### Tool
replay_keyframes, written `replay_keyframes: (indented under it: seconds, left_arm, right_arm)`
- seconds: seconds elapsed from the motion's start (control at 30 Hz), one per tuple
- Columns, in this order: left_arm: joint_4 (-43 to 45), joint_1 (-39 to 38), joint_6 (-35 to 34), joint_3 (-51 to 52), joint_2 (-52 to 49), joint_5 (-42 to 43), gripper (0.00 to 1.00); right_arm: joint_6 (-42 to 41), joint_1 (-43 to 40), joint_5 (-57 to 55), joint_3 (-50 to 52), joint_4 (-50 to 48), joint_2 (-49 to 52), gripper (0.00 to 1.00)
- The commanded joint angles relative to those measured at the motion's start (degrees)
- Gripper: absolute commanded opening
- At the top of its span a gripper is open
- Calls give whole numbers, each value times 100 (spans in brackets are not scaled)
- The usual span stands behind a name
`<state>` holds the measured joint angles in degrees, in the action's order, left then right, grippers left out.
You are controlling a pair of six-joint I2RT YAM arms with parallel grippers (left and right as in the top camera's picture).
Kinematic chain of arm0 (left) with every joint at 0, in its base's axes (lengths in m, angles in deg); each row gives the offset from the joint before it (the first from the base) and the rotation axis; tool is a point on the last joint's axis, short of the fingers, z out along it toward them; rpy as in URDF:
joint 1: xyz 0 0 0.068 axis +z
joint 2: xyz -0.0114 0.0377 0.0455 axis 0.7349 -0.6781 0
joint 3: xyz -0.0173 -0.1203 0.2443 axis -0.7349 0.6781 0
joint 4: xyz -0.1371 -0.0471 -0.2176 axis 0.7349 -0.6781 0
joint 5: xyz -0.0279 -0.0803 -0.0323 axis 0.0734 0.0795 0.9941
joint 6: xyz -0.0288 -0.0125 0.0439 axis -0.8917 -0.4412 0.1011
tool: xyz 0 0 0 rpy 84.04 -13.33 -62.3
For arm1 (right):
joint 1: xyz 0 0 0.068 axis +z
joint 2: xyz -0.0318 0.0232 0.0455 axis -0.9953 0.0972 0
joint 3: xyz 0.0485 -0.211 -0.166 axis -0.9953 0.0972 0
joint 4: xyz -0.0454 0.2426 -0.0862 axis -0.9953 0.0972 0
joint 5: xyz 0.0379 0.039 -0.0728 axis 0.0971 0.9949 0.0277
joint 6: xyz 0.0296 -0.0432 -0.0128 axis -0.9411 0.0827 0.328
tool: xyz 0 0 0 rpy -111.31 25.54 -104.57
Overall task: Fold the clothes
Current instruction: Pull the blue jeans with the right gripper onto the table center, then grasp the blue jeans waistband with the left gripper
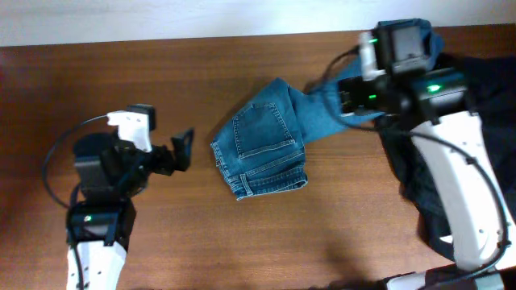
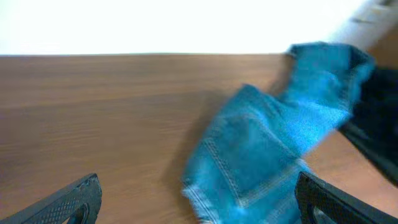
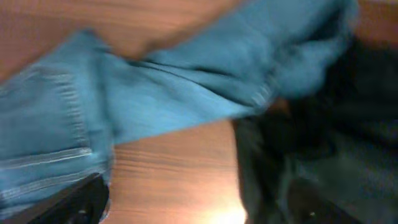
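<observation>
The blue denim jeans (image 1: 262, 149) lie on the wooden table, mostly bundled with a back pocket facing up. One leg stretches toward the upper right and ends by the black garments (image 1: 484, 89). My left gripper (image 1: 181, 153) is open just left of the bundle and touches nothing. In the left wrist view the jeans (image 2: 267, 143) lie ahead, partly between the spread fingers (image 2: 68, 202). My right gripper (image 1: 348, 101) hovers open over the stretched leg. In the right wrist view the jeans (image 3: 155, 93) and black cloth (image 3: 323, 124) lie beyond the gripper (image 3: 193, 205), with bare wood between its fingers.
The black garments are heaped along the table's right side, partly under the right arm (image 1: 459, 185). The table (image 1: 161, 72) ends at a pale wall along the far edge. Dark cloth (image 2: 373, 124) shows at the right of the left wrist view.
</observation>
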<state>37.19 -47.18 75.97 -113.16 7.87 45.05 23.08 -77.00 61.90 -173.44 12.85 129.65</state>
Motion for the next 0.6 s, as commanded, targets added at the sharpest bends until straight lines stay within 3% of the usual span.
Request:
replay_keyframes:
  seconds: [0.0, 0.2, 0.3, 0.43, 0.57]
  left_arm:
    - [-339, -713, -17, -402, -496, -195, 99]
    - [-1357, -2076, 52, -1755, -1762, -1373, 99]
    - [-1665, -2540, 114, -2356, -2509, -1508, 99]
    - [-1845, -3053, 114, -2924, -3512, -1578, 99]
    - [-2149, -3646, 111, -3480, -4566, -2328, 99]
  right_arm:
    - [-437, -761, 293, -129, 219, -162, 99]
    - [-437, -2277, 1043, -127, 765, -160, 99]
    - [-433, -2885, 1320, -118, 922, -155, 99]
    - [-433, -3386, 1480, -111, 1012, -151, 99]
    - [-433, -3515, 1480, -111, 1012, -151, 99]
